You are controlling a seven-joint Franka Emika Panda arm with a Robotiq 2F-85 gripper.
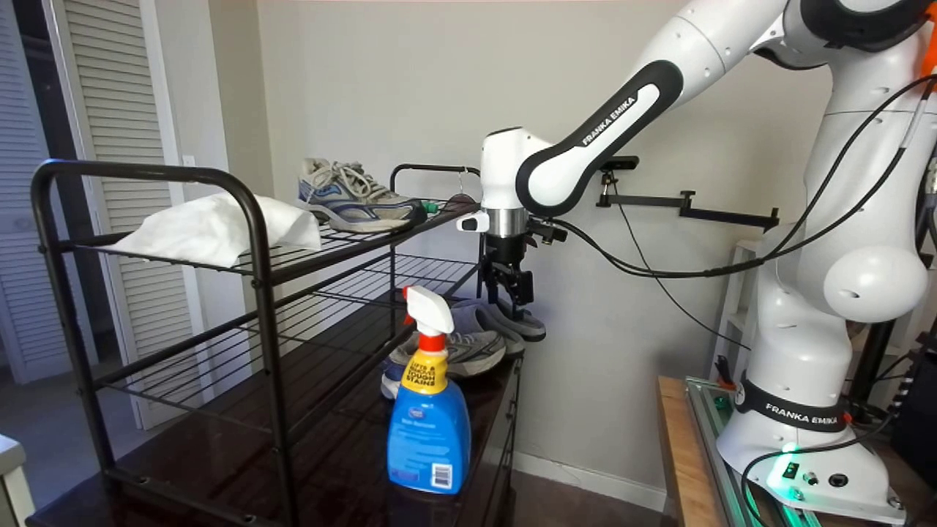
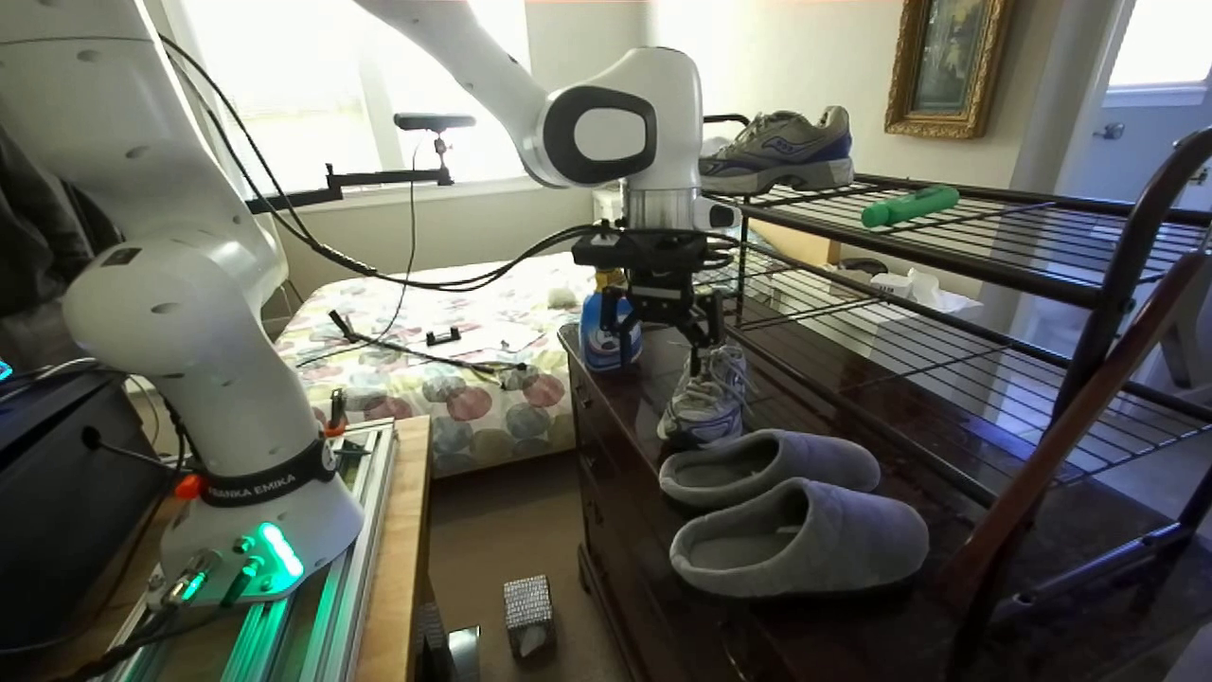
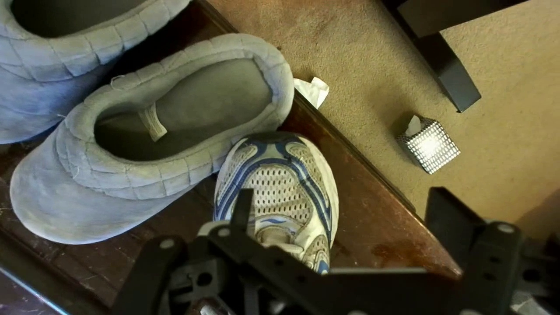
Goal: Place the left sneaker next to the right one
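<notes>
One grey, white and blue sneaker rests on the rack's top shelf in both exterior views (image 1: 359, 201) (image 2: 781, 152). A matching sneaker stands on the dark wooden dresser (image 1: 344, 476) in both exterior views (image 1: 479, 355) (image 2: 705, 412), toe towards the grey slippers. The wrist view shows its toe and mesh (image 3: 284, 188); its heel is hidden behind my gripper. My gripper (image 3: 341, 192) is open and empty, pointing down above the dresser sneaker. In the wrist view one finger overlaps the shoe and the other extends past the dresser edge. I cannot tell if a finger touches the shoe.
Grey slippers (image 2: 795, 540) sit beside the dresser sneaker's toe. A blue spray bottle (image 1: 428, 439) stands on the dresser. A metal rack (image 1: 263, 293) runs along the dresser, bearing a white cloth (image 1: 219, 227) and a green marker (image 2: 909, 206). A tissue box (image 3: 431, 146) is on the floor.
</notes>
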